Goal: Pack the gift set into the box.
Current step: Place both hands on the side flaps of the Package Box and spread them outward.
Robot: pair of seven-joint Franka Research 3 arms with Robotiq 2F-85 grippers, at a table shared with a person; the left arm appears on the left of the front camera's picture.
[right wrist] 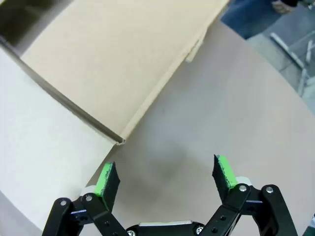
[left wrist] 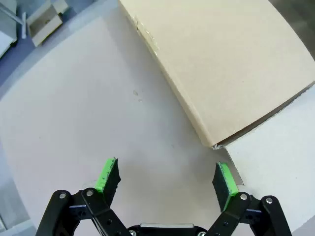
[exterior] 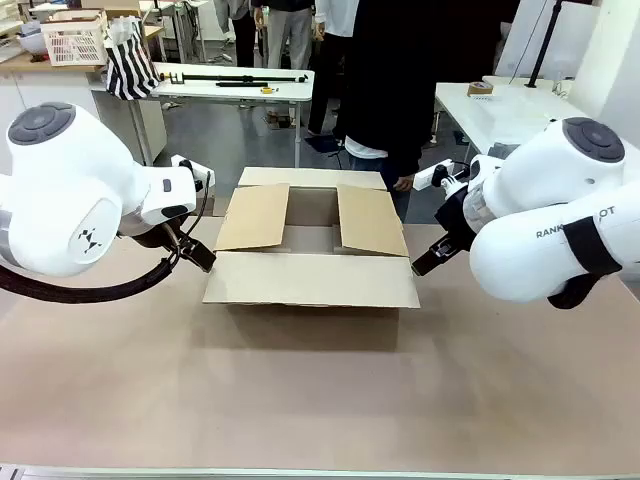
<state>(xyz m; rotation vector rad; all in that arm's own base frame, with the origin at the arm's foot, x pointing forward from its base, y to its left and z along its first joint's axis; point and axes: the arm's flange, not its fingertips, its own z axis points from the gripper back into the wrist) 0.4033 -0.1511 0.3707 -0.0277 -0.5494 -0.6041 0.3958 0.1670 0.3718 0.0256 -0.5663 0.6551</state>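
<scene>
The brown cardboard box [exterior: 312,250] sits mid-table with its flaps spread; the side flaps lean partly over the opening and the near flap lies flat toward me. The gift set is not visible in any view. My left gripper [exterior: 196,254] hovers open just off the box's left near corner; its wrist view shows the green pads [left wrist: 109,174] wide apart over bare table beside the box [left wrist: 221,64]. My right gripper [exterior: 428,260] is open at the right near corner, pads [right wrist: 224,172] apart next to the box [right wrist: 113,64].
A person in dark clothes [exterior: 400,80] stands behind the box at the far table edge. White tables [exterior: 230,82] with tools and a basket [exterior: 75,38] lie beyond. The tabletop [exterior: 320,390] stretches in front of the box.
</scene>
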